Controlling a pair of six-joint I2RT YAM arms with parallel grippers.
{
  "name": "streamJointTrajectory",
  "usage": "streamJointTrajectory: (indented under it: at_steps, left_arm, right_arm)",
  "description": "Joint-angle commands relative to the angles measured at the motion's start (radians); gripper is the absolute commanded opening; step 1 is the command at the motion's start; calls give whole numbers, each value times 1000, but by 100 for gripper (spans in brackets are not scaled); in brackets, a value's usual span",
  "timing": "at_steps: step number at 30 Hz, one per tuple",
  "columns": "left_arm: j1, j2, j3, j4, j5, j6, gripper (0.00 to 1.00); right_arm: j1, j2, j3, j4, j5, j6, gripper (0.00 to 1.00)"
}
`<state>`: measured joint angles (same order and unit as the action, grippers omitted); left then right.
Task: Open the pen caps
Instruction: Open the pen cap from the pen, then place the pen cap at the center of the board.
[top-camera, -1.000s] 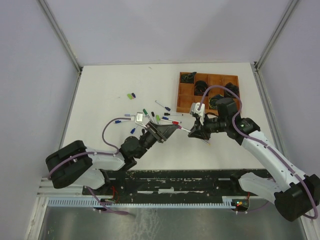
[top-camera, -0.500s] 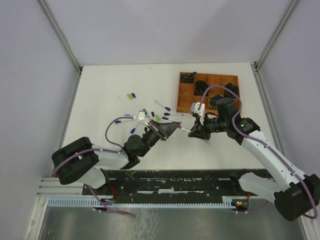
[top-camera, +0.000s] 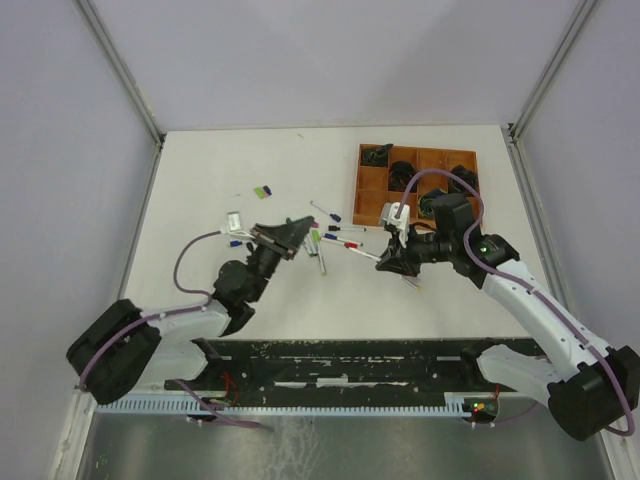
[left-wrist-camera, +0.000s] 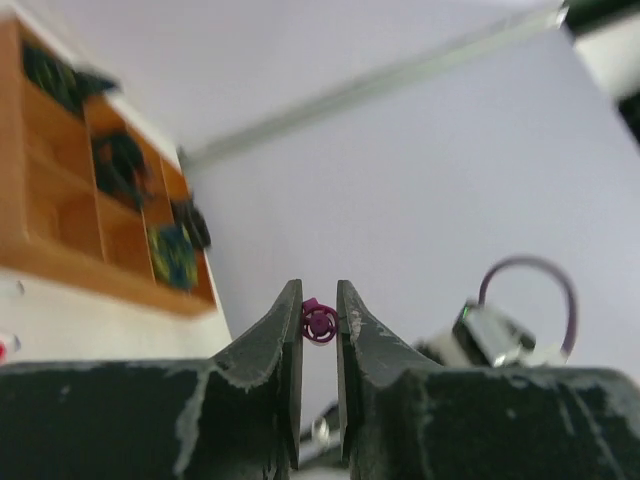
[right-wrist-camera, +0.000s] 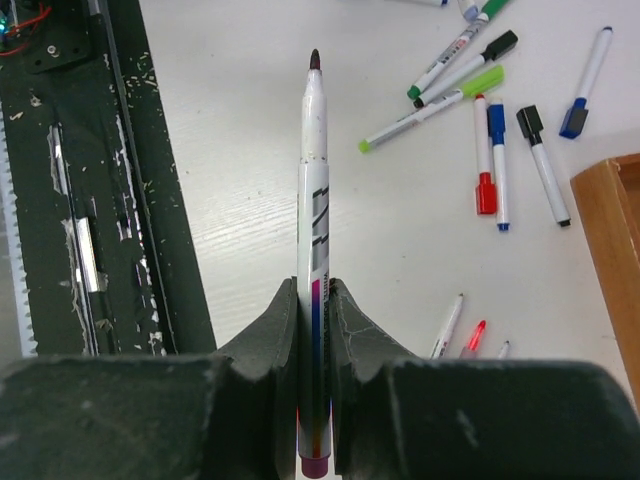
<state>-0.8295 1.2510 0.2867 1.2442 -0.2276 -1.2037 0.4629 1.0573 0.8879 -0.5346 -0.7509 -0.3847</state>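
A tiny purple plastic cap (left-wrist-camera: 319, 322) sits pinched in the nearly closed jaws of the left gripper (left-wrist-camera: 318, 303). It is already off its slim white-grey marker pen (right-wrist-camera: 313, 180), which the right gripper (right-wrist-camera: 315, 295) clamps, bare tip pointing away. Beyond that tip lie loose pens (right-wrist-camera: 497, 150), several seemingly capped and left to do. A brown wooden compartment tray (right-wrist-camera: 597, 215) stands to the right; nothing blocks.

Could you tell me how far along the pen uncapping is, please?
Done: the purple cap is off, pinched in the left gripper. In hand: the right gripper holds its bare-tipped pen. Left: on the table, the red-capped pen and others still wear caps.
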Motion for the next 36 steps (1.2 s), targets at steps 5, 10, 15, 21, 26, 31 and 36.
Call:
streamJointTrajectory:
  at_steps: [5,10,15,21,26,31,36]
  left_arm:
    - [228,-309,-19,-268,-87,20,3]
    - [355,-437,20,-625,-97,99,3]
    - [571,-369,81,-764,103,173,3]
    - [802,-9,284,-812,450,243,3]
    - [838,274,505,-945,525,360,3]
    - [847,451,661,-1010,499,386,3]
    - [848,616,869,-1177,475,456,3]
  right_arm:
    - [-7,13,25,-52,19,-17,2]
    - [-7,3,21,-36,54,-7,2]
    - [-9,-7,19,-34,86,-16,2]
    - [-9,-10,20,-39,102,-28,2]
    - [-9,-10,23,-44,113,-38,2]
    - [-9,-7,23,-48,118,-42,2]
    - [-9,-13,22,-51,119,-48,2]
